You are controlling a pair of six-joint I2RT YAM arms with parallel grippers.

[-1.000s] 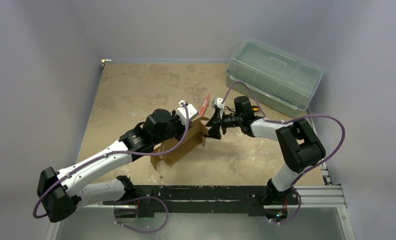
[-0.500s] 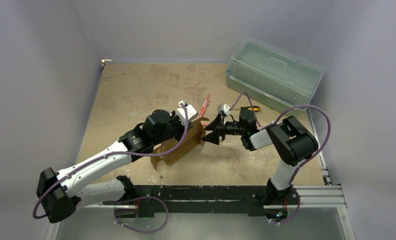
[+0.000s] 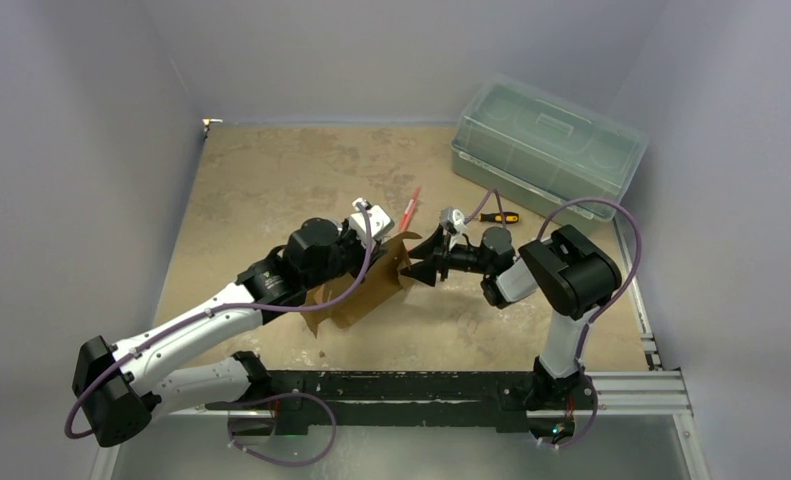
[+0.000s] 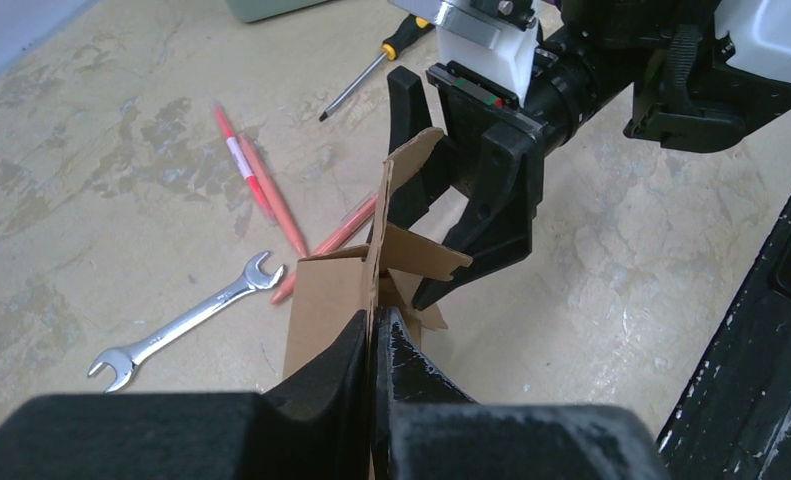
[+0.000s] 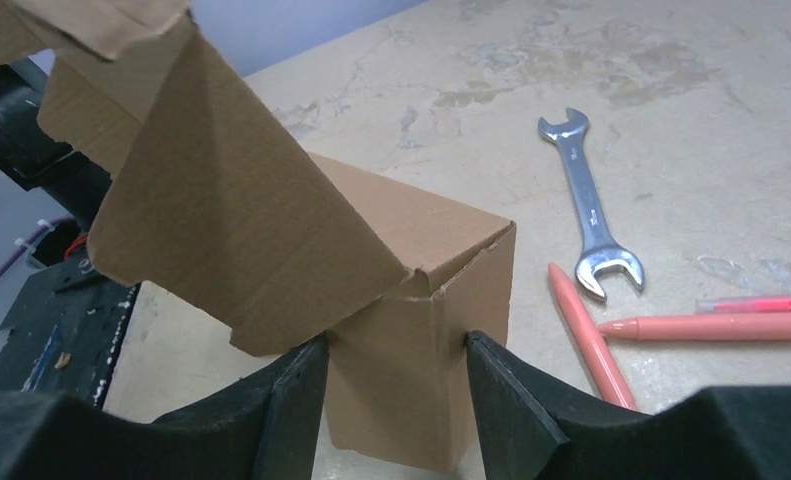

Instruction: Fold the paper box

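I see the paper box (image 3: 371,288) running diagonally, near-left to far-right; left fingers (image 4: 323,385) clench its wall, right fingers (image 5: 293,400) straddle its far end, grip unclear.

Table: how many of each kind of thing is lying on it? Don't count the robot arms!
paper box: 1
wrench: 1
screwdriver: 1
red and pink pens: 3
plastic bin: 1
Total: 7
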